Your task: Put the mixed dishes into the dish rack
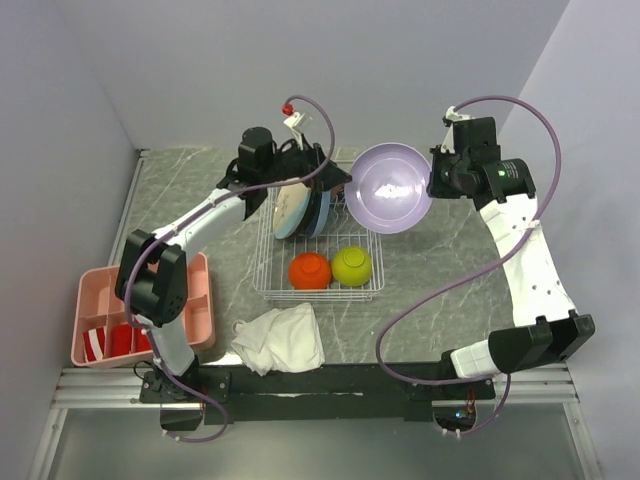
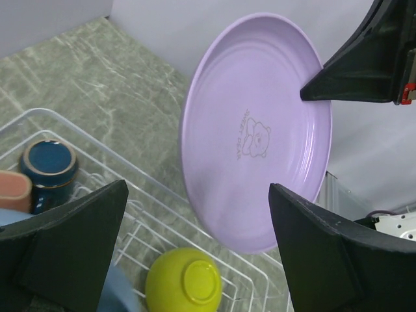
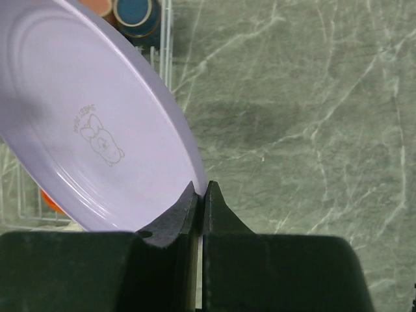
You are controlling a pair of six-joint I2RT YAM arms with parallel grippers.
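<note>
The right end effector (image 3: 201, 195) is pinched shut on the rim of the lavender plate (image 1: 388, 188). It holds the plate on edge, tilted, over the far right corner of the dish rack (image 1: 268, 288). The left end effector (image 2: 198, 188) is spread wide and grips nothing; it faces the plate's printed face from the left. The plate is round, smooth and glossy with a faint bear print. The rack is thin white wire on a marbled grey-green worktop (image 1: 450, 250).

A lab robot cell: blank grey walls (image 1: 200, 70) enclosing a marble-look table (image 1: 450, 240)
</note>
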